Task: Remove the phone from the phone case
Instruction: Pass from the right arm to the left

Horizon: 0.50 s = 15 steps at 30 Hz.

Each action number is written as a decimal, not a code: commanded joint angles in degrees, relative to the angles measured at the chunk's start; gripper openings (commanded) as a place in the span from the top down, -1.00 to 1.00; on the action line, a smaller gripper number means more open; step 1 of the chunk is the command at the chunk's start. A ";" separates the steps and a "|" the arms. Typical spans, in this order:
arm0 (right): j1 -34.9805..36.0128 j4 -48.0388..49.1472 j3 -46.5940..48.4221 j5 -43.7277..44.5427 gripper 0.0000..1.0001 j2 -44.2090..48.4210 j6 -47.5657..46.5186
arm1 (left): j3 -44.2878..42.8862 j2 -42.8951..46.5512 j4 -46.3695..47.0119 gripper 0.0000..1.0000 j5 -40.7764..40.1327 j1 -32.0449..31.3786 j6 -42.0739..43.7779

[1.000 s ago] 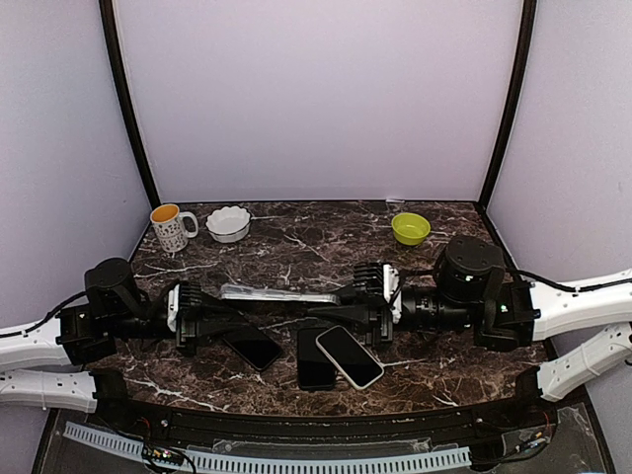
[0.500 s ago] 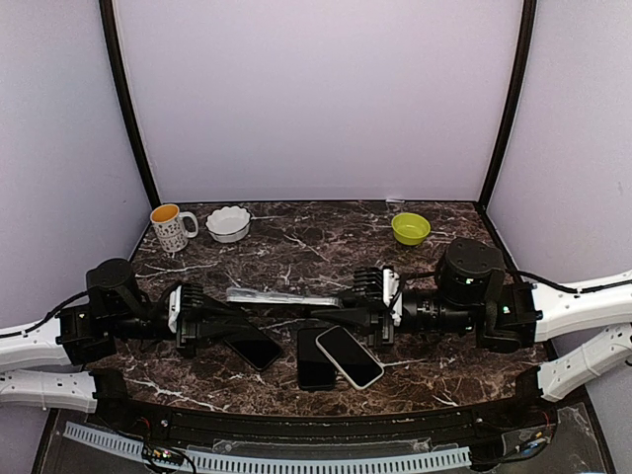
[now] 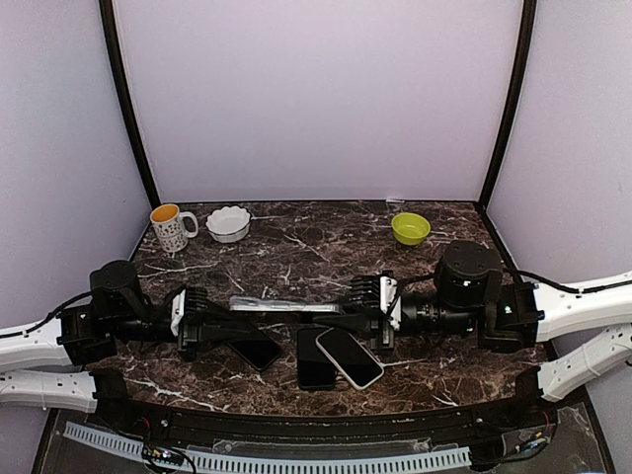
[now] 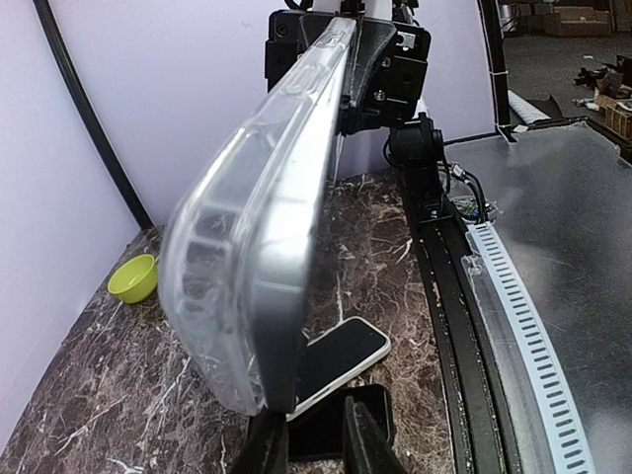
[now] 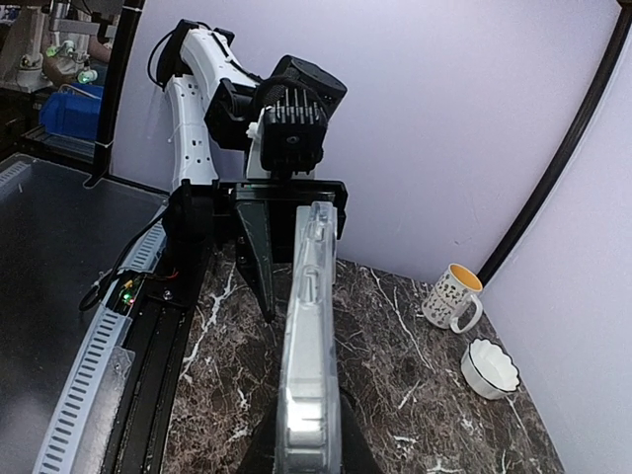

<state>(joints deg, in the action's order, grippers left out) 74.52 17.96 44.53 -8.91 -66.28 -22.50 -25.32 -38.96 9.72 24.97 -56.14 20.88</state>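
While you had the clear glossy plastic phone case (image 3: 284,305), dark phone (image 4: 286,346) seated inside, strung edge-on between both arms above the dark veined marble table (image 3: 296,247), your left gripper (image 3: 227,314) pinched one end and your right gripper (image 3: 346,316) clamped the other. Right underneath lay a white-rimmed phone (image 3: 349,356) and two black phones (image 3: 316,360). Way back sat a speckled mug (image 3: 171,227), a scalloped white bowl (image 3: 228,223) and a lime-green bowl (image 3: 411,228).
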 commanded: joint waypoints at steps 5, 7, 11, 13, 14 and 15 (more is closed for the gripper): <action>0.10 -5.08 -0.54 4.84 1.00 -1.70 -0.68 | -0.58 1.89 6.14 0.55 6.69 -0.27 0.41; 0.01 -5.33 -0.50 6.02 1.00 -1.83 -0.94 | -0.65 1.92 5.96 0.55 7.29 -0.26 0.40; 0.01 -7.08 -0.29 5.83 1.00 -1.79 -1.93 | -1.05 1.84 4.91 0.55 7.78 -0.26 0.43; 0.01 -8.37 -0.31 5.52 1.00 -1.54 -2.67 | -1.30 1.80 4.40 0.54 7.76 -0.26 0.60; 0.01 -8.86 -0.39 5.51 1.00 -1.30 -2.99 | -1.42 1.79 4.21 0.54 7.79 -0.23 0.64; 0.01 -9.06 -0.55 5.56 1.00 -0.93 -3.06 | -1.45 1.78 4.22 0.54 7.85 -0.23 0.64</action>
<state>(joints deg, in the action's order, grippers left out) 74.87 16.16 44.56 -8.69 -66.52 -23.86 -25.30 -38.92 7.11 27.16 -55.77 20.84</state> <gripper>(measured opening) 0.088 0.227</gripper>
